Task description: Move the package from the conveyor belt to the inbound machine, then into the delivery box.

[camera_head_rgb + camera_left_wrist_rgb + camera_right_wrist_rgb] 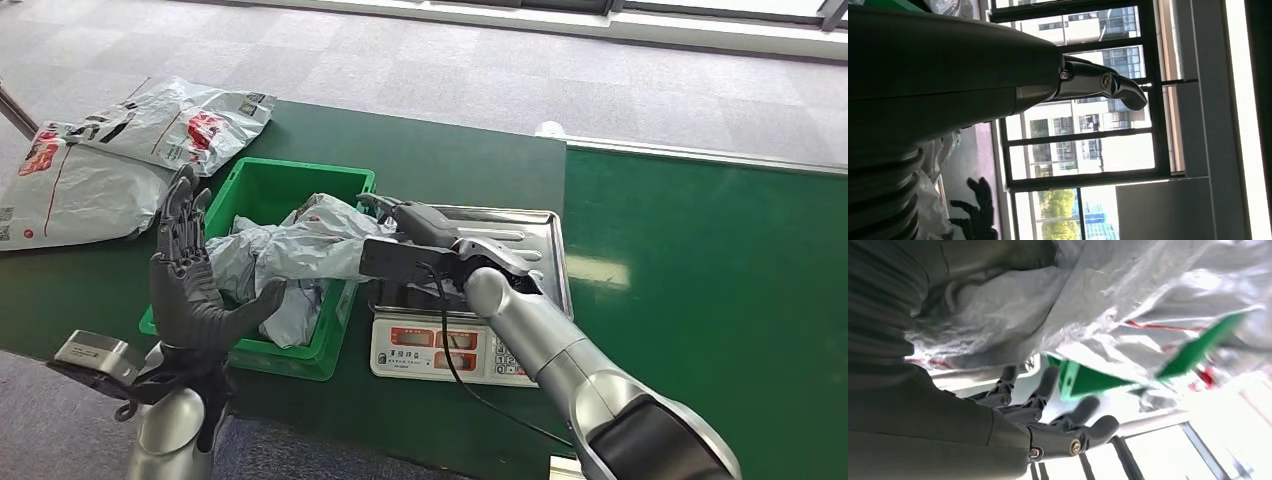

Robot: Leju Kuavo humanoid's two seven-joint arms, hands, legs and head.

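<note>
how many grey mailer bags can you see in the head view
At least 3: two lie flat on the belt beyond the green bin, one overlapping the other; a third hangs over the bin, held by the right hand. Crumpled plastic beneath may hide more.

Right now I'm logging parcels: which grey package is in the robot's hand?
The crumpled grey package hanging over the green bin, held by the right hand. The two others lie flat on the table.

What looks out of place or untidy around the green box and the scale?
The grey package does not lie flat in the green box. It drapes over the box's rim toward the scale, where the right robot hand holds its end. The left robot hand stands open beside the box.
</note>
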